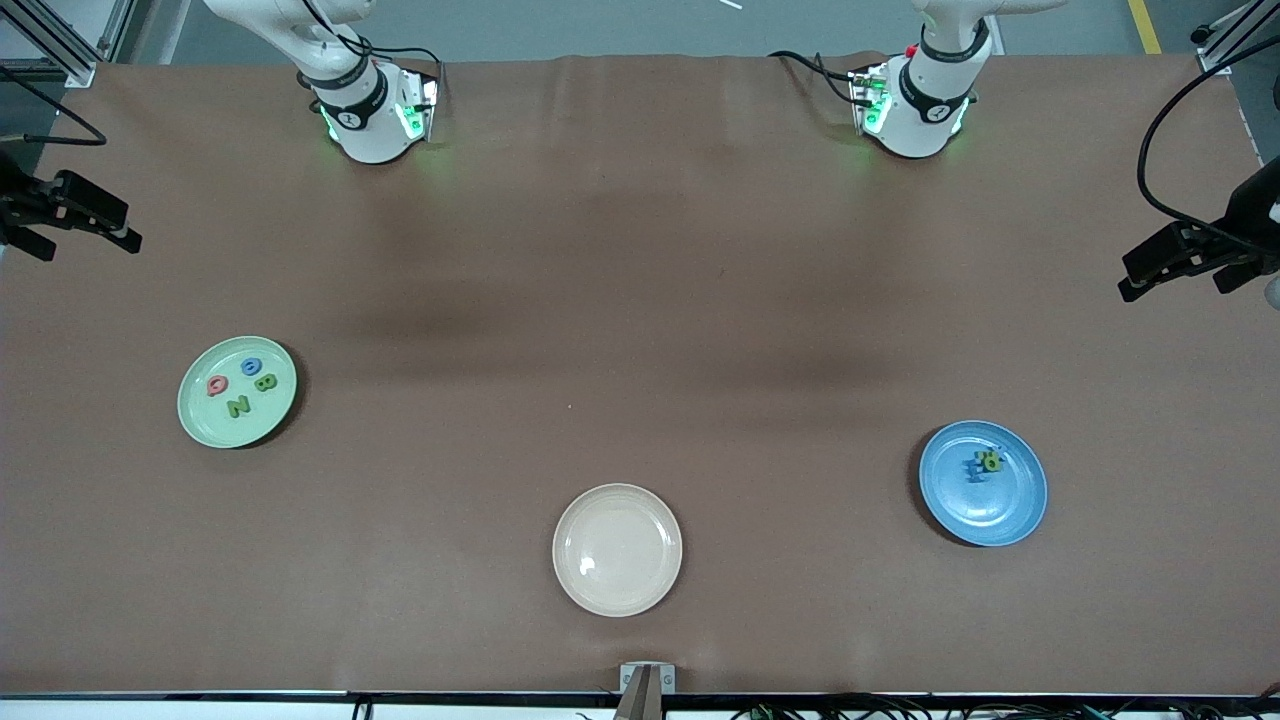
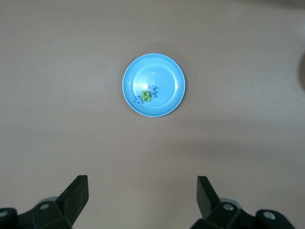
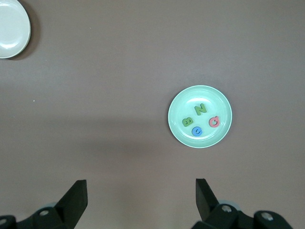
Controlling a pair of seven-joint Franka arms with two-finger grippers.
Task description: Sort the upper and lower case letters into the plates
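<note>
1. You are seeing the mint green plate (image 1: pixel 237 391) holding four letters (image 3: pixel 201 120) and the blue plate (image 1: pixel 983 483) holding a small cluster (image 2: pixel 147 96) (cream plate (image 1: pixel 617 549) bare).
2. Both the left gripper (image 1: pixel 1172 262) and right gripper (image 1: pixel 78 213) are hanging spread wide over the table ends.
3. Sorting is looking finished; next calls for checking only.

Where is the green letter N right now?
In the front view the green N lies in the mint green plate toward the right arm's end of the table, beside the red, blue and green letters there, nearest the front camera of the four.
</note>
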